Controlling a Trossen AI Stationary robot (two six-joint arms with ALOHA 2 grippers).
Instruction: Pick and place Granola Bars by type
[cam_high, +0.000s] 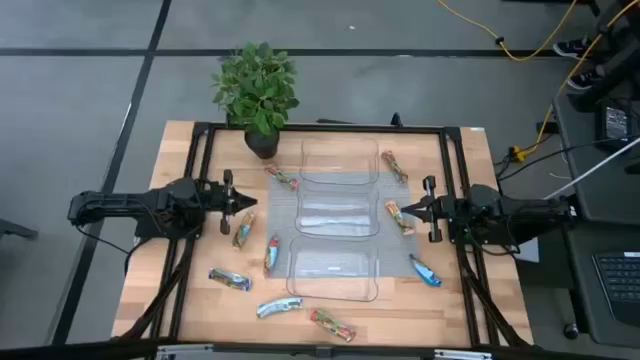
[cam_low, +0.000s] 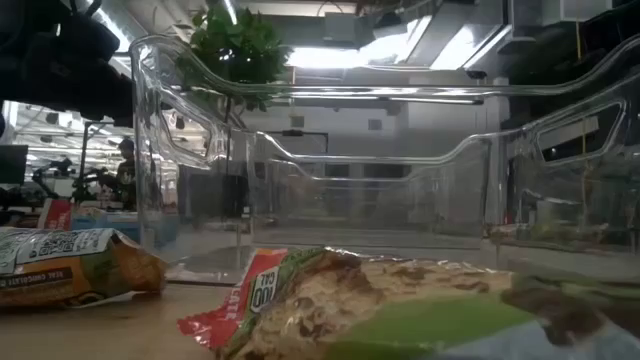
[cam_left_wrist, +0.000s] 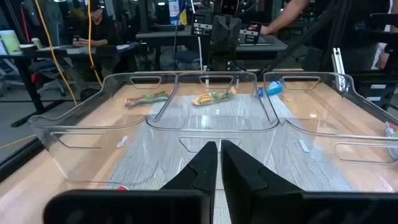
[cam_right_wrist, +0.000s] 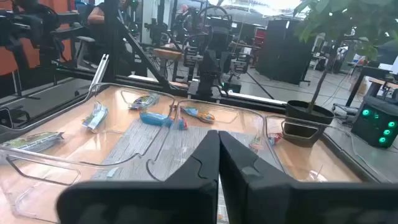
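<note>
Hovering left tool (cam_high: 250, 202): pinched narrow, empty, trays (cam_high: 338, 215) ahead.
Right tool (cam_high: 405, 208): pinched narrow, empty, granola bar (cam_high: 399, 217) just beside.

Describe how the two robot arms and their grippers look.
Both arms are dark, nearly black, built of chunky jointed segments. The left gripper and right gripper each end in two flat, tapered black fingers set on a crossbar, with pale patches along the bar. Thin black cables trail from each arm's base. No readable markings show.

Blue-silver granola bar (cam_high: 425, 271), red-multicoloured bar (cam_high: 332, 323), clear trays (cam_high: 338, 214) on grey mat (cam_high: 395, 262), green plant (cam_high: 256, 85)
</note>
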